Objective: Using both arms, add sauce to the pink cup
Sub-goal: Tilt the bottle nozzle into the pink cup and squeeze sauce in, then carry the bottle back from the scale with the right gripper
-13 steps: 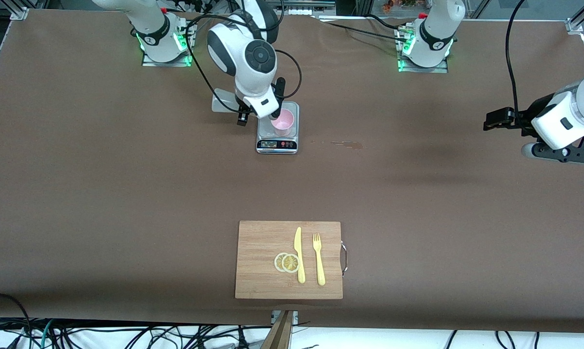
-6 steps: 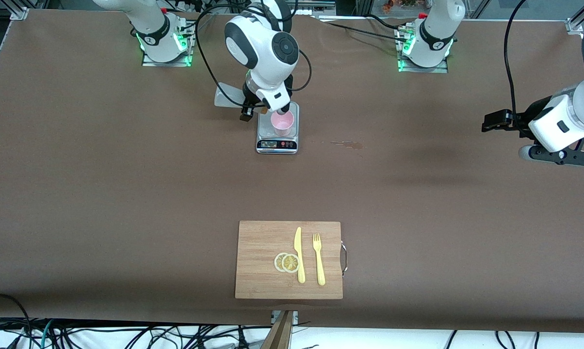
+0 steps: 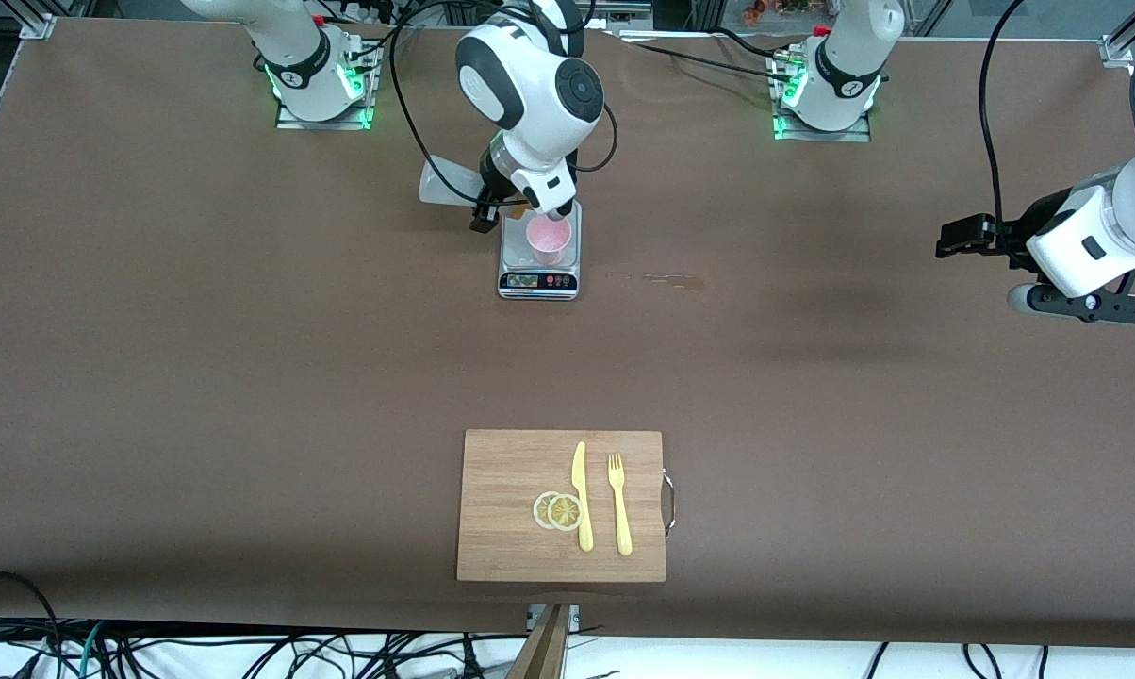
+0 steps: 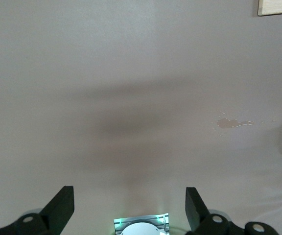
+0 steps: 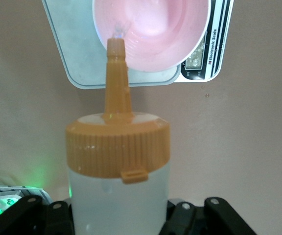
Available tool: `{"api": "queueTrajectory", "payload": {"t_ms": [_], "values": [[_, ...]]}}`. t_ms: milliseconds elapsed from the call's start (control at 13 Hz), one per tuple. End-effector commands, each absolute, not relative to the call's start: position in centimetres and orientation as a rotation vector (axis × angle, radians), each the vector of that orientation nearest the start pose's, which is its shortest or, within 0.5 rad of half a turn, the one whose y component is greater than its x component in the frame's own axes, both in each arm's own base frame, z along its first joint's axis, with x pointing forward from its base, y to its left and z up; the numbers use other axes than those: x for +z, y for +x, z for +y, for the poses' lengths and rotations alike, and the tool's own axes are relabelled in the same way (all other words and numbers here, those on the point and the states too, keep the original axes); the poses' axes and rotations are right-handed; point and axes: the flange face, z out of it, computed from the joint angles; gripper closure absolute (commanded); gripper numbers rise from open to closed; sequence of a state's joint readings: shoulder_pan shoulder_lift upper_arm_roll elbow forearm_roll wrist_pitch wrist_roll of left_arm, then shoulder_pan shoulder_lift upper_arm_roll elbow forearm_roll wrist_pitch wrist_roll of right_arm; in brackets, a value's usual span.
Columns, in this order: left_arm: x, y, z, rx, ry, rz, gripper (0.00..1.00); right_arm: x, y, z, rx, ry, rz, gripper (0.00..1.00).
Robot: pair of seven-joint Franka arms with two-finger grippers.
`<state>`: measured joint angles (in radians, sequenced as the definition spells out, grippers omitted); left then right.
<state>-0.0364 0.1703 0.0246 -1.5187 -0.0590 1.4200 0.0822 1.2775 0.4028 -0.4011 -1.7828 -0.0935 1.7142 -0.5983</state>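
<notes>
Over the scale [image 3: 539, 256], front view: right gripper [image 3: 492, 203] clamps the sauce [image 3: 443, 182], tilted toward the cup [image 3: 549, 241] just below; left gripper [image 3: 965, 234] waits wide apart. Right wrist: nozzle [image 5: 116, 73] at cup rim [image 5: 151, 34]. Bottle looks light, squashy; hold mid-body.

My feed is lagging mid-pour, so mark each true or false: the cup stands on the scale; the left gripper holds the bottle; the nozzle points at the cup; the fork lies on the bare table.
1. The pink cup stands on the scale. True.
2. The left gripper holds the sauce bottle. False: it is open and holds nothing; the right gripper holds the bottle.
3. The nozzle points at the cup. True.
4. The fork lies on the bare table. False: it lies on the cutting board.
</notes>
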Motion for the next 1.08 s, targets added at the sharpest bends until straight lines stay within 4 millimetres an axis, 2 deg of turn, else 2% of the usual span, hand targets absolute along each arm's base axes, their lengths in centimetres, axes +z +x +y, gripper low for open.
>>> {"api": "queueTrajectory", "payload": {"t_ms": [0,309,540,695,1004], "values": [[54.6,58.7,-1.5,0.425,-3.167,0.180,0.00,32.9,37.5,46.2,0.707,-2.482,-2.319,0.87],[54.6,58.8,-1.5,0.422,-3.168,0.183,0.00,33.5,38.8,45.0,0.703,-2.470,-2.305,0.85],[54.5,58.8,-1.7,0.425,-3.167,0.187,0.00,35.7,41.1,42.6,0.675,-2.409,-2.290,0.84],[54.5,58.8,-1.6,0.425,-3.167,0.185,0.00,38.0,43.0,40.1,0.626,-2.384,-2.233,0.84],[54.5,58.8,-1.6,0.425,-3.167,0.187,0.00,41.9,47.0,34.4,0.480,-2.208,-2.137,0.83]]}}
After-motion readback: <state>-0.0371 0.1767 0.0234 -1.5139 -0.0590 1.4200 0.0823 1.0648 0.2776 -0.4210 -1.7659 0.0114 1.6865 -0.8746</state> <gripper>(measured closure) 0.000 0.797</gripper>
